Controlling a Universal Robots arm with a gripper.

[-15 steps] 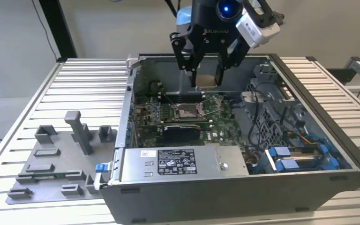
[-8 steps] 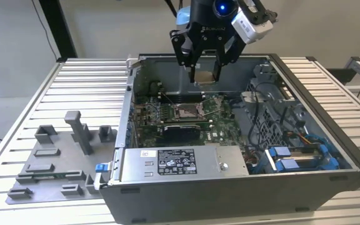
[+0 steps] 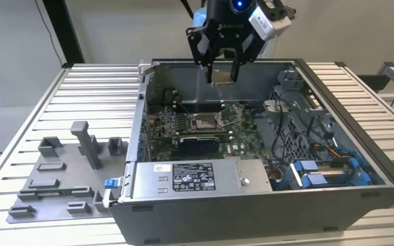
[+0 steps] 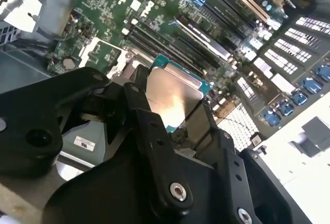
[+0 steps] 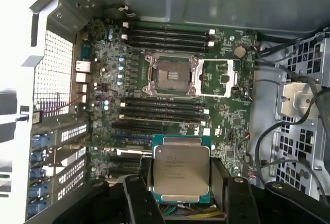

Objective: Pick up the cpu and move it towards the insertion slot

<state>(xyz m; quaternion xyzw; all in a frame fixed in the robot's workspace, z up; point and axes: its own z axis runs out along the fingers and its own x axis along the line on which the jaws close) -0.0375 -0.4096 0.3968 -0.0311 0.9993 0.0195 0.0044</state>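
While the claw (image 3: 223, 69) grips the cpu (image 3: 223, 76) by its edges, high above the insertion slot (image 3: 204, 121) in the open case, any slip or tilt risks dropping the chip onto the motherboard (image 3: 190, 134).

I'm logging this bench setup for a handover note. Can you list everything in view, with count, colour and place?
cpu: one, silvery top with green rim, held between the gripper's fingers above the open case.
insertion slot: one, metal frame with pale centre, on the motherboard, its cover plate swung open beside it.
motherboard: one, green, on the floor of the case.
computer case: one, dark grey, open, on the table.
power supply box: one, silver with a white label, at the case's near edge.
tray: one, grey, with grey blocks, on the exterior view's left.
table: one, ribbed pale metal, under it all.
gripper: one, black, shut on the cpu.
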